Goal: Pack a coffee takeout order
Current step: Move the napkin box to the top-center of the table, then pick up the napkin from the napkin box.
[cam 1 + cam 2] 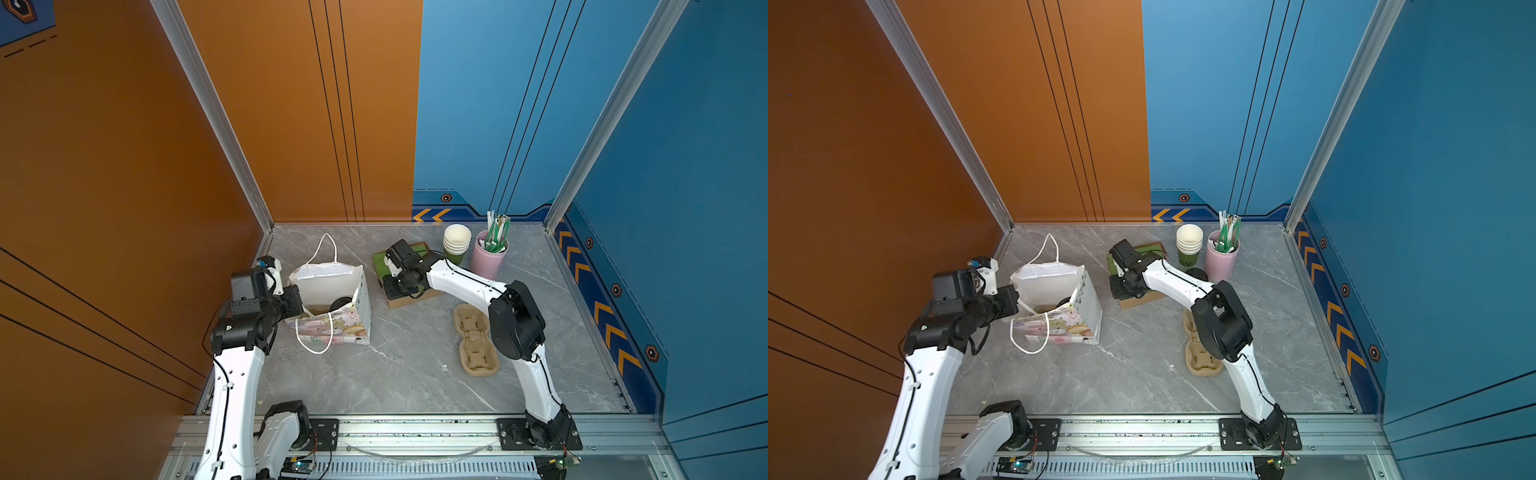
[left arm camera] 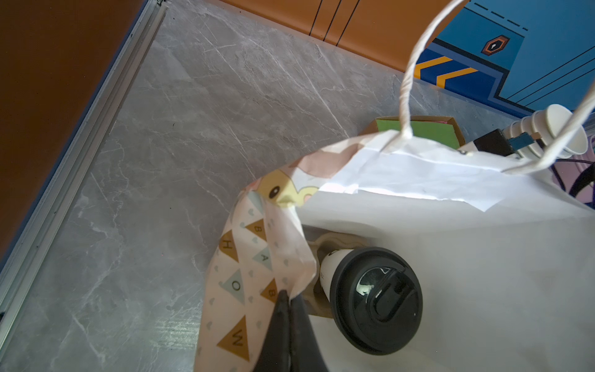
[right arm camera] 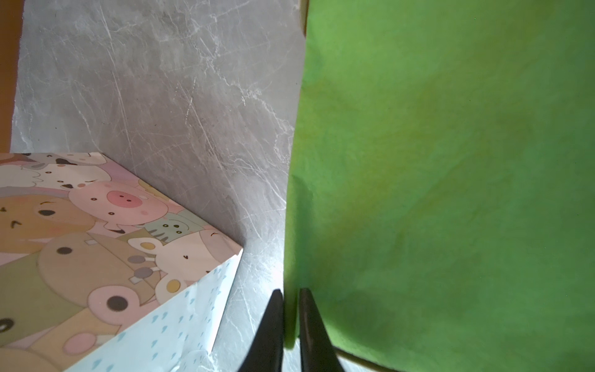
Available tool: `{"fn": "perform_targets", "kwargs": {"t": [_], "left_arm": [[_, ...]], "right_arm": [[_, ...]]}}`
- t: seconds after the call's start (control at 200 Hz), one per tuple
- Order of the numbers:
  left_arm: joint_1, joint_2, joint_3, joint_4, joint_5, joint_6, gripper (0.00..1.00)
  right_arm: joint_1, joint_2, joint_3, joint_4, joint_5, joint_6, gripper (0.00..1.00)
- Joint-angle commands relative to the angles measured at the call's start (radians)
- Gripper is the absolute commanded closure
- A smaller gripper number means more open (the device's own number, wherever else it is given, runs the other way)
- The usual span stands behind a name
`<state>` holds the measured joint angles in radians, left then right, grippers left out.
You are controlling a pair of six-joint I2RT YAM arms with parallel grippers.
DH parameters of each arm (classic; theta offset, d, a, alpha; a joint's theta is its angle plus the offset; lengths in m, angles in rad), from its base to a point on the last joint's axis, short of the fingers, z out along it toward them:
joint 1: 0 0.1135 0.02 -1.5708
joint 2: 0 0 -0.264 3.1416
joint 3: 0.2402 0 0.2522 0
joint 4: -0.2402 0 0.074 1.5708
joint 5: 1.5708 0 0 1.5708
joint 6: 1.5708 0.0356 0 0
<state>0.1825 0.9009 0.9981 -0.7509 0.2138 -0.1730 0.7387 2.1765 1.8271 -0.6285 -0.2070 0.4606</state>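
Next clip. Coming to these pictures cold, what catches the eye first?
The cartoon-animal gift bag stands out, left of centre on the grey table. The left gripper pinches its rim, and a white cup under a black lid sits inside. Next comes the bright green napkin just right of the bag, its edge caught between the jaws of the right gripper.
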Motion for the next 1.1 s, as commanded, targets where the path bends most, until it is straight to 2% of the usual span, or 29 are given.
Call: {"fn": "perform_targets", "kwargs": {"t": [0.0,0.09,0.551,1.096], "left_arm": [[-0.004,-0.003,-0.016,-0.019,0.000,0.009,0.97],[-0.003,-0.003,-0.019,-0.020,-0.002,0.010,0.97],[-0.004,-0.003,-0.018,-0.020,-0.002,0.009,0.96],[-0.006,-0.005,-0.017,-0.019,0.003,0.004,0.96]], "right_arm": [[0.002,-0.001,0.038,-0.011,0.024,-0.019,0.94],[0.000,0.004,0.042,-0.013,0.023,-0.013,1.00],[-0.030,-0.096,0.087,-0.014,-0.005,-0.002,1.00],[-0.030,-0.339,0.068,-0.014,-0.009,-0.021,1.00]]}}
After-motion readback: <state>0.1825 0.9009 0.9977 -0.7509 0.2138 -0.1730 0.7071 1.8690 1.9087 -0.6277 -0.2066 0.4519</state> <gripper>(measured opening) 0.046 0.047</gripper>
